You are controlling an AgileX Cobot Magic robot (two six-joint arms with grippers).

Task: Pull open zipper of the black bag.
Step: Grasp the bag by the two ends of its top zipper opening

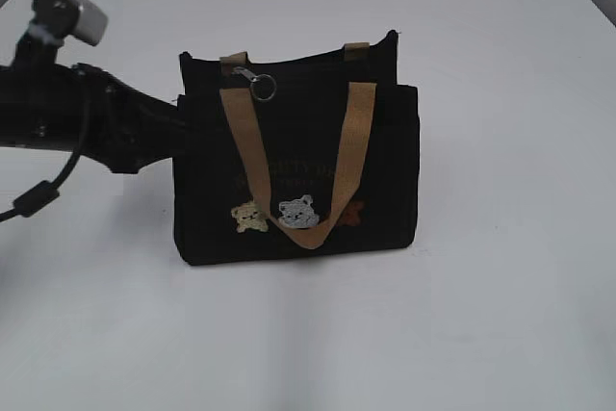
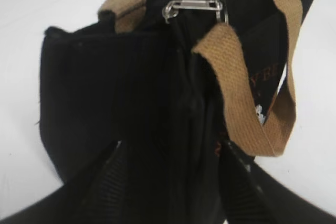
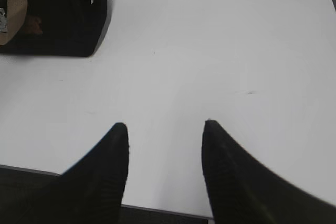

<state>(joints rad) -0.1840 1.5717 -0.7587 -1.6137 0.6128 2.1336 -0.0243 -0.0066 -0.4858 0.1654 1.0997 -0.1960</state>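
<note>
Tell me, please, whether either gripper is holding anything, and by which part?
Neither: the left gripper straddles the black bag's end, grip unclear; the right gripper is open above the table.

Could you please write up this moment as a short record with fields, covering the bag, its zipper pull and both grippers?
surface: white table
black bag: upright, tan handles, three bear patches on its front
zipper: silver pull tab with ring at the bag's top edge, near the left handle; no gripper on it
left gripper: at the bag's left end, jaws either side of that end; grip cannot be told
right gripper: open over bare table, apart from the bag, holding nothing
task state: zipper pull not yet grasped
</note>
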